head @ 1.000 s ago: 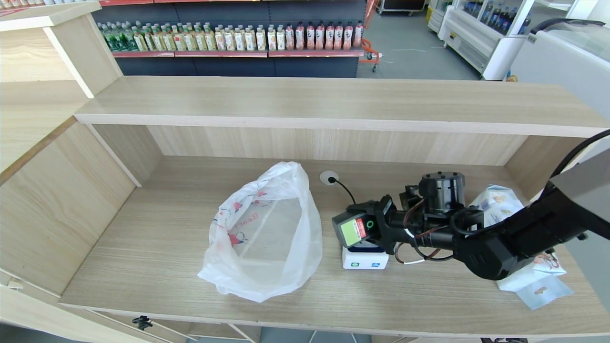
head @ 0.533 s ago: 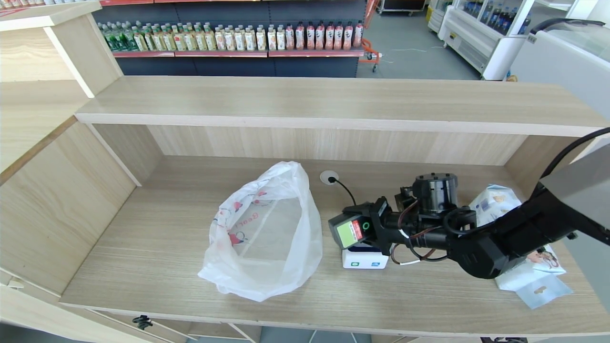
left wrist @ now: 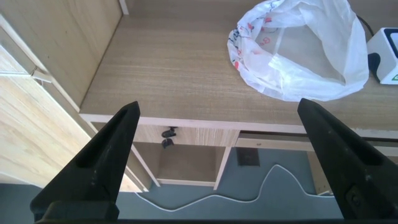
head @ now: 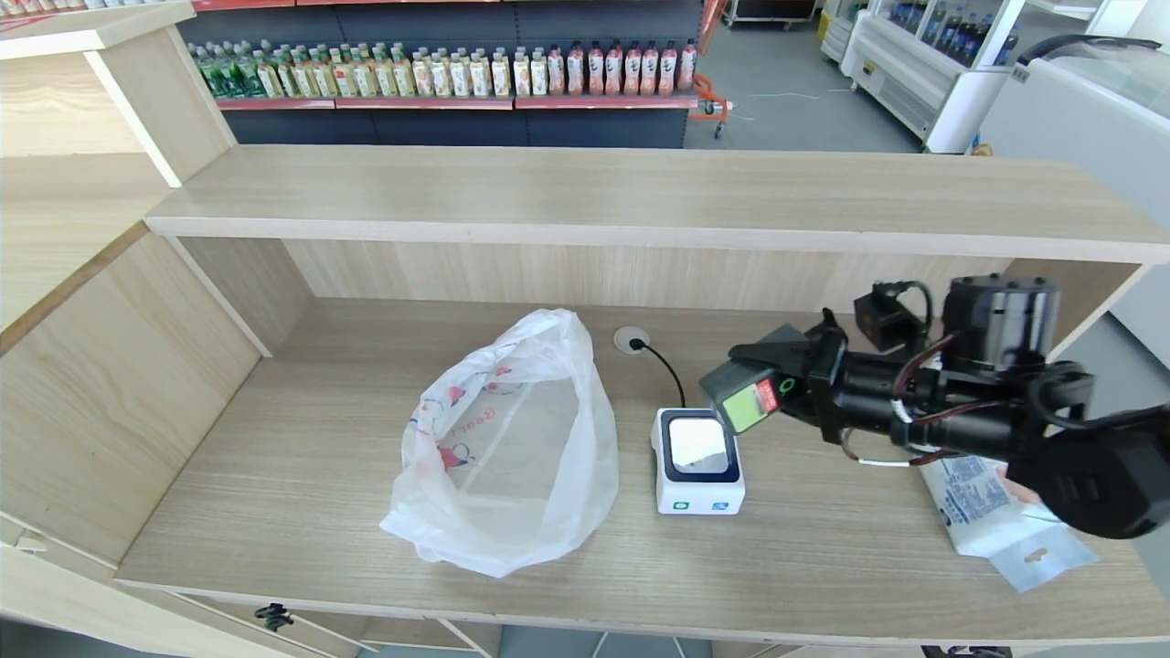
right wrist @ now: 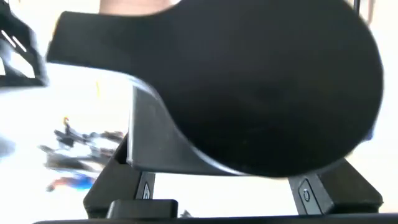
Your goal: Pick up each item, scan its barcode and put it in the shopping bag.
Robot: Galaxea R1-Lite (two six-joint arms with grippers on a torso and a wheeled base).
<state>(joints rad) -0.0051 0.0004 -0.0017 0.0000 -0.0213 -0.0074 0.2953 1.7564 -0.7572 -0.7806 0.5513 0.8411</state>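
Note:
A white translucent shopping bag (head: 507,448) lies open on the wooden counter (head: 302,475), left of the white barcode scanner (head: 697,450). My right gripper (head: 754,391) hangs above and just right of the scanner, shut on a small dark item with a green and red label (head: 749,405). Up close in the right wrist view, the item (right wrist: 249,81) is a black rounded shape between the jaws. My left gripper (left wrist: 219,106) stands open with nothing in it, low in front of the counter's front edge, with the bag (left wrist: 298,53) and the scanner (left wrist: 385,56) beyond it.
A white and blue snack packet (head: 992,516) lies at the counter's right end, partly under my right arm. A black cable runs from a round grommet (head: 632,341) to the scanner. A raised shelf (head: 640,196) and side walls enclose the counter.
My right gripper has carried the labelled item up and to the right, off the scanner, whose screen is now uncovered. The bag has not moved.

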